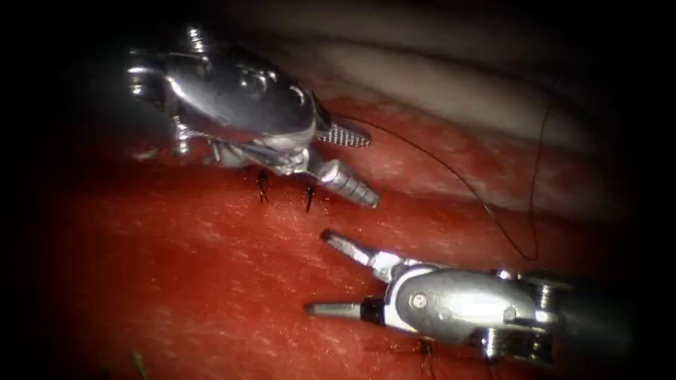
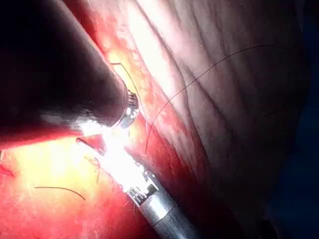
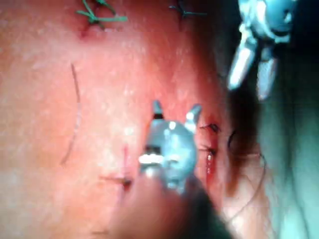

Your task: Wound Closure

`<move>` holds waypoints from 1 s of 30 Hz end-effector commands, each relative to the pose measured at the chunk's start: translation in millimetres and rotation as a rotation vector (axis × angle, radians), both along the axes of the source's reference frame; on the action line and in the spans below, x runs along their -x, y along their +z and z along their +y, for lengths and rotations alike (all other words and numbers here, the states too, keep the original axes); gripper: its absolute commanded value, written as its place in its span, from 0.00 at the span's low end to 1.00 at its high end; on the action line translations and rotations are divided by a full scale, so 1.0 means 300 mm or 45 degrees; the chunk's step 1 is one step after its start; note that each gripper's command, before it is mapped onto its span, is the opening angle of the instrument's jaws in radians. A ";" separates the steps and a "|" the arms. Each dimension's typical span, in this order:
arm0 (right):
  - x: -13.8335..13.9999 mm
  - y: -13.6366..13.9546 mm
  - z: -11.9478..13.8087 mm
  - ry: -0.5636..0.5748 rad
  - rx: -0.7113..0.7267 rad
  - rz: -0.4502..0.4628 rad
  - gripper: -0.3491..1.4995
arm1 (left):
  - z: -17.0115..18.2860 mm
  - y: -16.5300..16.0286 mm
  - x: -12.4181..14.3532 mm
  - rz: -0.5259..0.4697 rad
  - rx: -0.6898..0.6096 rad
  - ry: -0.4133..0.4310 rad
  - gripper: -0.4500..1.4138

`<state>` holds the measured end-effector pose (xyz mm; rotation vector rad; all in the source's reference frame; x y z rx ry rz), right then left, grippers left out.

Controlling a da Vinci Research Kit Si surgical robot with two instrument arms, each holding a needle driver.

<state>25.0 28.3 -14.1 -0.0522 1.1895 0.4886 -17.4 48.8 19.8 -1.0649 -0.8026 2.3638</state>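
red wet tissue [image 1: 211, 281] lies under both tools, and the cut [image 1: 422, 200] runs as a dark crease from under the left tool toward the right of the endoscope frame. left tool [image 1: 359, 165] sits upper left w/ jaws spread, nothing between them. right tool [image 1: 327, 271] sits lower right, jaws also spread and holding nothing.

thread [image 1: 451, 172] trails from just beside the left tool's upper jaw, sweeps right across the pale tissue above the cut, dips to a low point near the right tool's wrist, then climbs to the upper right. it touches neither pair of jaws that i can see. can't make out the needle anywhere, so i can't say if it's in the tissue.

two knotted stitches [image 1: 262, 184] w/ short cut ends stand just below the left tool.

risk as i judge it: w/ nobody holding the thread, the slack loop could snag on a wrist joint, or an open tip could dig into the tissue.
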 end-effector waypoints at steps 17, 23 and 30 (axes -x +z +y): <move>-0.0049 0.0017 0.0002 -0.008 0.003 0.004 0.90 | 0.009 0.038 -0.0363 0.153 0.396 0.102 0.58; -0.0048 0.0017 0.0001 -0.009 0.003 0.005 0.90 | 0.006 0.057 -0.0345 0.179 0.430 0.358 0.58; -0.0049 0.0015 0.0000 -0.009 0.003 0.005 0.90 | 0.007 0.072 -0.0325 0.229 0.397 0.480 0.58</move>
